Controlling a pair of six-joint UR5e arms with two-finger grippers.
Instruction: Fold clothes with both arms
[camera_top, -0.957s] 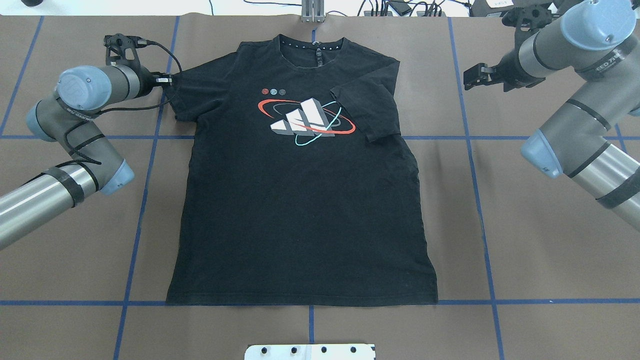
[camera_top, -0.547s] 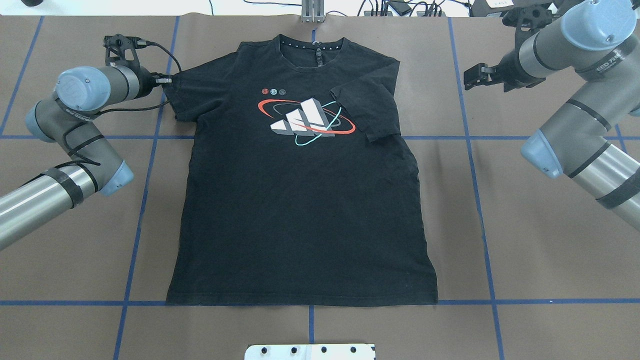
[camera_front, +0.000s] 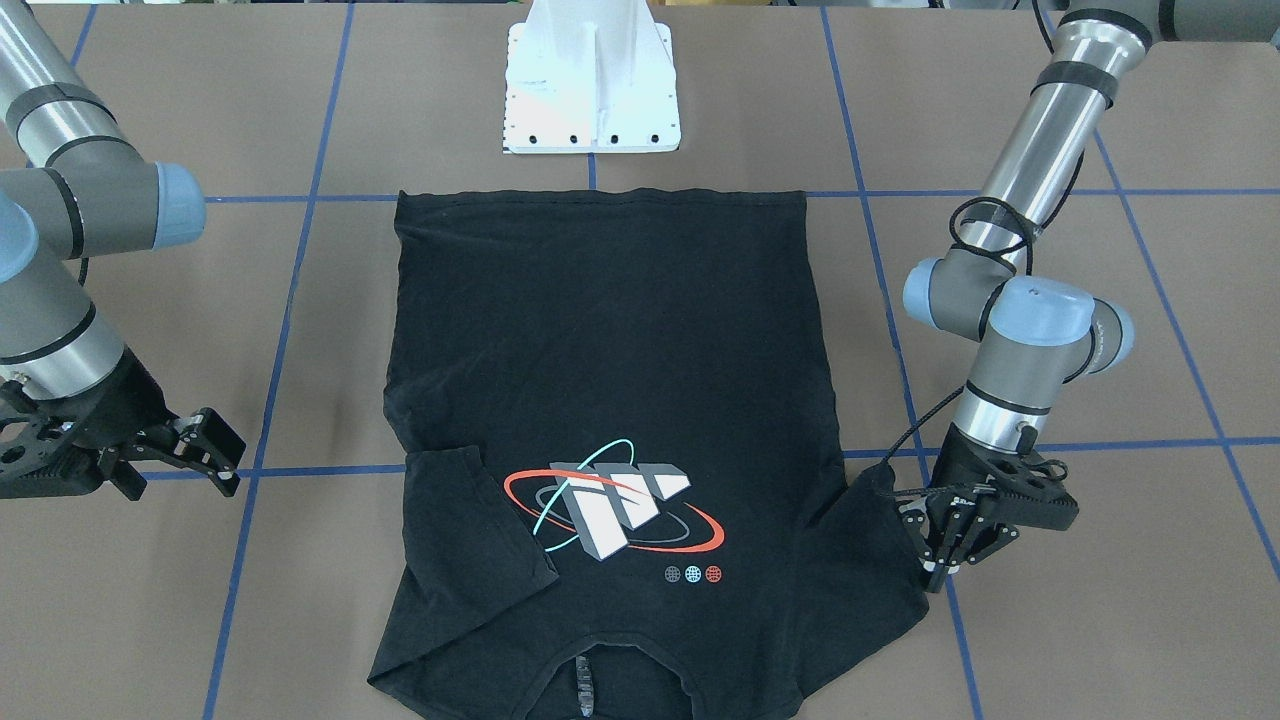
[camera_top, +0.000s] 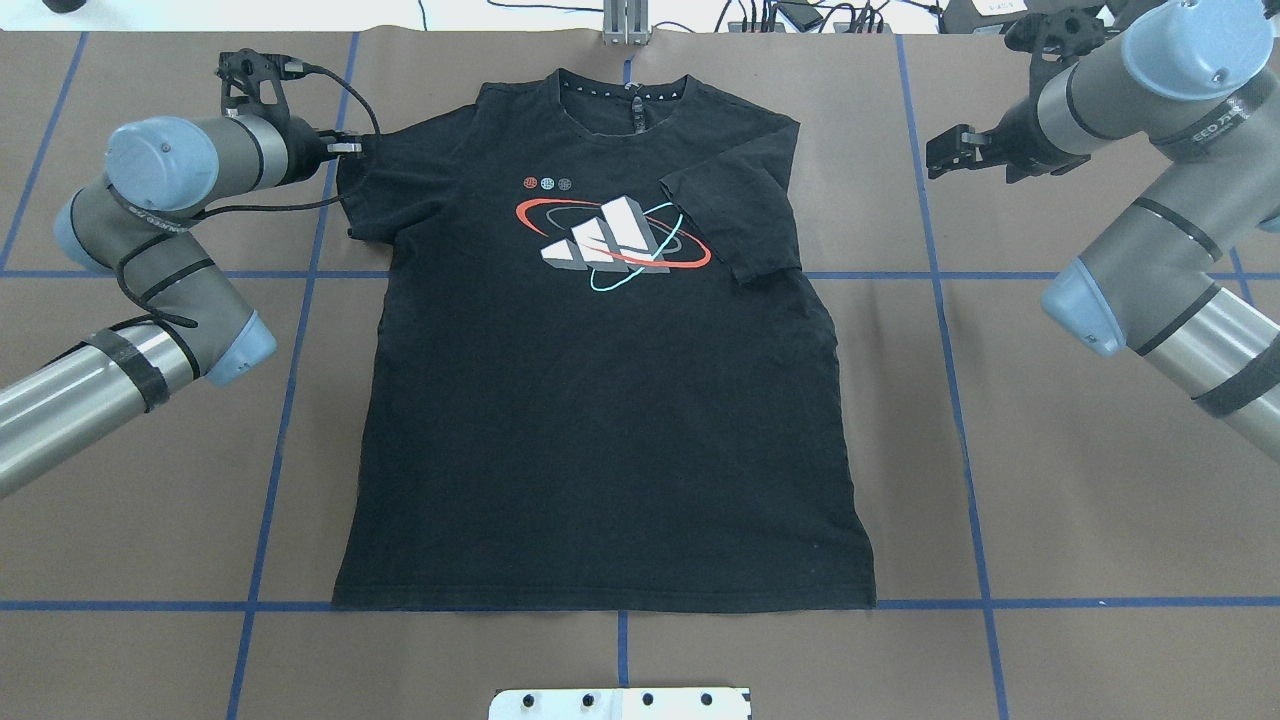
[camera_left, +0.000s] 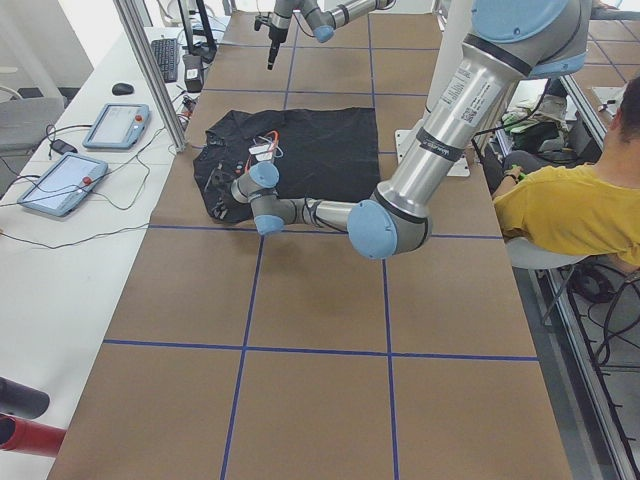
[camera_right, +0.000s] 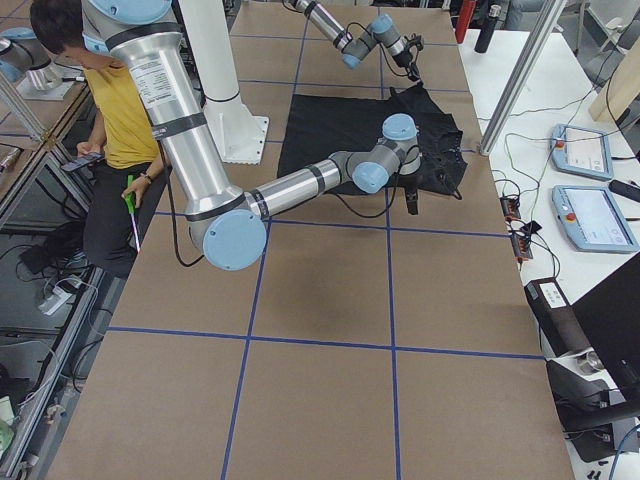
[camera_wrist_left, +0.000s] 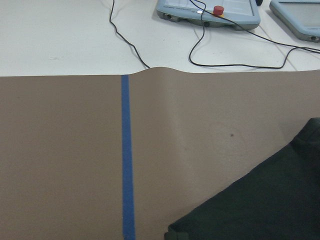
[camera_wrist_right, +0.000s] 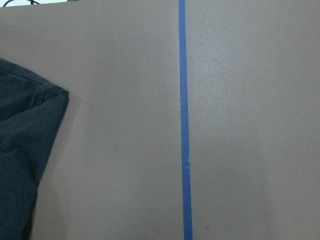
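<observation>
The black T-shirt (camera_top: 600, 420) lies flat, graphic up, collar at the far edge of the overhead view (camera_front: 620, 330). Its sleeve on the robot's right (camera_top: 735, 215) is folded in over the chest. My left gripper (camera_top: 345, 150) (camera_front: 920, 540) is shut on the edge of the other sleeve (camera_front: 870, 500), which rises slightly toward it. The left wrist view shows only that sleeve's cloth (camera_wrist_left: 265, 200) at the lower right. My right gripper (camera_top: 940, 155) (camera_front: 215, 455) hangs open beside the shirt with nothing in it, apart from the cloth. The right wrist view catches the shirt's shoulder (camera_wrist_right: 20, 150).
The brown table cover carries blue tape lines (camera_top: 950, 400). A white bolted pedestal (camera_front: 590, 100) stands at the robot's edge. Teach pendants (camera_left: 60, 180) and cables lie on the white bench beyond the collar. A person in a yellow shirt (camera_left: 570, 210) sits beside the robot.
My left gripper has moved toward the far edge and slightly inward, and the sleeve edge has come along and lifted. The right arm has hardly moved.
</observation>
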